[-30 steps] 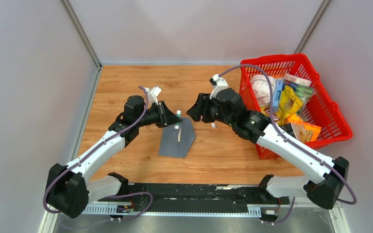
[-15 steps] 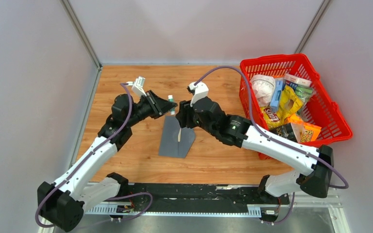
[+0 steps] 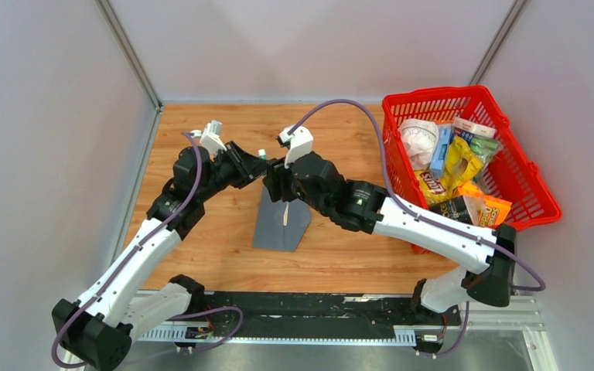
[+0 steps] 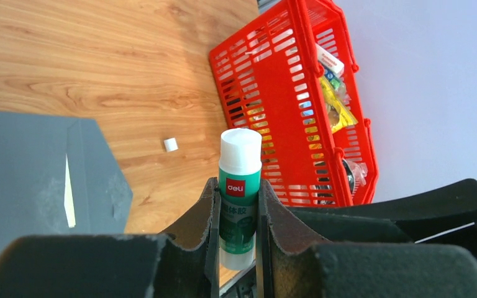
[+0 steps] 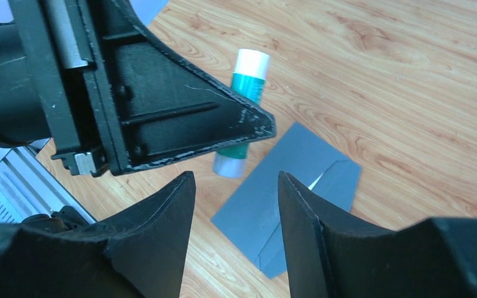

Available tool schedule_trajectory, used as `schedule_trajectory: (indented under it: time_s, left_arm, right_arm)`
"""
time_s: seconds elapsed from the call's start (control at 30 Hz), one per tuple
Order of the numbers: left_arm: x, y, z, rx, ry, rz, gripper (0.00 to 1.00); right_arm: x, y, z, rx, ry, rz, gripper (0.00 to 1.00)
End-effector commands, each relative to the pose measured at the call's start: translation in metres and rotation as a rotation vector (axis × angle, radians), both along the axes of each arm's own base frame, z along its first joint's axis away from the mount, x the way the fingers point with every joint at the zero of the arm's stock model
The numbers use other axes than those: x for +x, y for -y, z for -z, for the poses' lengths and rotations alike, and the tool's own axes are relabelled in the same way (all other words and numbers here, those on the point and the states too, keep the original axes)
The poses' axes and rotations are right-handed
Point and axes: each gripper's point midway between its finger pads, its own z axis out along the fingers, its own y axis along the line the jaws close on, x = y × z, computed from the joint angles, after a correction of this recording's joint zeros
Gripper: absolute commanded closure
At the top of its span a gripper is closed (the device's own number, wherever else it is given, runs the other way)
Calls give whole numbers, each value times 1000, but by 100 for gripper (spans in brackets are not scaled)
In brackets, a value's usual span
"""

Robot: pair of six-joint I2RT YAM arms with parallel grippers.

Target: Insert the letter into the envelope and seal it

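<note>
Firmly, left tool [image 4: 237, 187] pinching glue stick [image 4: 240, 155], right tool [image 5: 235, 181] parted

Top cam: fixed, high, behind the arm bases at the near edge, tilted down. Farthest view, takes in the whole table [image 3: 340, 251], far edge at top.

Left wrist cam: v. close, looks out along the left gripper [image 4: 237, 184], past the glue stick [image 4: 240, 177] toward the right edge, w/ the red basket [image 4: 267, 81] in the bkgd.

Right wrist cam: close, looks down btw the fingers of the right gripper [image 5: 236, 180] at mid-table.

Shared: envelope [image 3: 278, 226] [image 4: 25, 174] [image 5: 254, 198] & glue stick in all 3 views. Basket only in top + left wrist. Left gripper also in the right wrist view.
</note>
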Motion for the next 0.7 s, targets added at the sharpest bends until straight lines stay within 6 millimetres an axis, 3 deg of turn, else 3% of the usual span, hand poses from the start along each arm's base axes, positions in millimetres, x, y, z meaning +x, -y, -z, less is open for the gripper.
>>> schedule_trajectory:
  time_s: [0.0, 0.2, 0.43, 0.67]
  left_arm:
    - [-3, -3, -30, -8, 60, -10, 100]
    - [-9, -1, -37, -23, 70, 16, 100]
    - [-18, -1, -28, -11, 52, 41, 100]
    - [-25, 0, -28, -21, 62, 65, 100]
  right_arm:
    - [4, -14, -19, 9, 52, -8, 45]
    - [19, -19, -10, -44, 77, 44, 45]
    - [41, -8, -21, -33, 110, 135, 48]
    - [45, -2, -24, 20, 88, 107, 73]
